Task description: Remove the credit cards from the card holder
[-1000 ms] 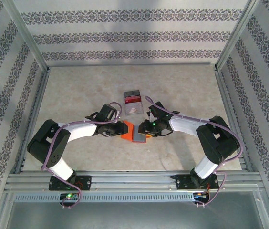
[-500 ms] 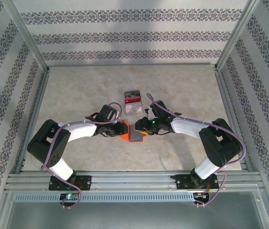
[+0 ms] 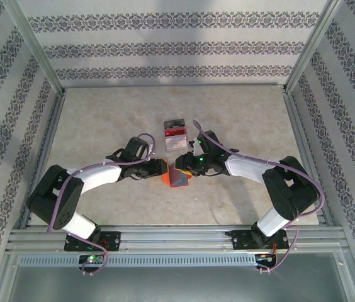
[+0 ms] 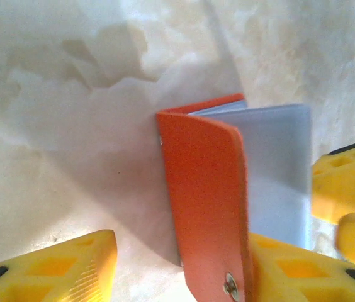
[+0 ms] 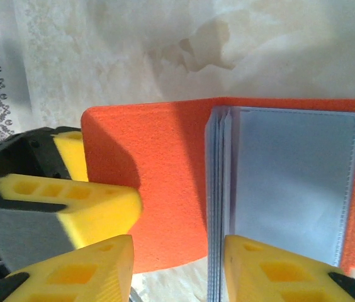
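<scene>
Left gripper (image 4: 177,267) is reaching in from the left with its jaws apart. The orange cover is standing up between them, leaning on the inner finger, and the outer finger (image 4: 58,270) is sitting clear of it. Nothing is clamped, so I'm calling this hand released.

Card holder (image 5: 228,189) is standing open on its edge, mid-table between the two grippers and just in front of the clear tray (image 3: 174,135).

Handling, as a judgement: it's looking light and floppy, a felt-like cover that bends, not a rigid case. The plastic sleeves (image 5: 291,189) are looking thin and slick, and they're likely to fan or slip. It will probably slide on the smooth table unless one hand is pinning it. Best holds are a pinch on the free cover edge near the snap (image 4: 230,286), or pressing down beside the spine while the other hand works at a sleeve's open edge.

Looks: bright orange outside, rounded corners and a small metal snap on the tab. Inside, a stack of grey-blue sleeves with stitched edges is bound at the fold. I'm not making out any cards in the sleeves.

Right gripper (image 5: 177,258) is coming in from the right with its fingers part spread over the holder's near edge. One finger is over the orange cover and the other is on the sleeves. I cannot tell whether it's gripping or only resting there.
</scene>
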Tool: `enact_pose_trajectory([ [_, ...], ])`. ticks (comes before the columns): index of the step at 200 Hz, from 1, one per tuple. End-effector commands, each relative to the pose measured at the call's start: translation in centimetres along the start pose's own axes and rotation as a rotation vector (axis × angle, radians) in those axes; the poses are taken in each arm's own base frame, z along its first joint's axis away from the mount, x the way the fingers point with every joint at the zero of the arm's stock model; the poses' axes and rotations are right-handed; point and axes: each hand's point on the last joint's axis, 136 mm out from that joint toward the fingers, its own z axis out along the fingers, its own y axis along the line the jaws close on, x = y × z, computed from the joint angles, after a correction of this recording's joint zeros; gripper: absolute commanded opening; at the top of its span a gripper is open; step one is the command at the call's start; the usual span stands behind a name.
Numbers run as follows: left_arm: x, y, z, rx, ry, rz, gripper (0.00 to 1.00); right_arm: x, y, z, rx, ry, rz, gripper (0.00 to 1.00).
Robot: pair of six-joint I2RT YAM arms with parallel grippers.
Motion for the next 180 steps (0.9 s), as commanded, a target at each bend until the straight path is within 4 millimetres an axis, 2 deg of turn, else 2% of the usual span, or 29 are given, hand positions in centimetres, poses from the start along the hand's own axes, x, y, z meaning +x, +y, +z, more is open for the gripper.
enact_pose_trajectory([
  [1,-0.6,0.4,-1.0,-0.008,-0.033,0.003,0.54,0.2,1.3,0.5,-0.037,0.016,-0.024,0.42],
  [57,-1.1,1.2,-1.9,0.014,-0.061,-0.039,0.55,0.7,2.9,1.6,-0.057,0.039,-0.054,0.42],
  [105,-1.9,1.8,-3.2,0.07,-0.109,-0.093,0.56,1.2,4.5,3.6,-0.079,0.075,-0.092,0.41],
  [141,-1.9,2.5,-3.8,0.061,-0.126,-0.102,0.58,1.3,3.6,5.0,-0.046,0.08,-0.087,0.41],
  [180,-1.5,2.7,-3.2,0.074,-0.11,-0.118,0.59,1.3,2.8,5.6,-0.025,0.081,-0.085,0.41],
])
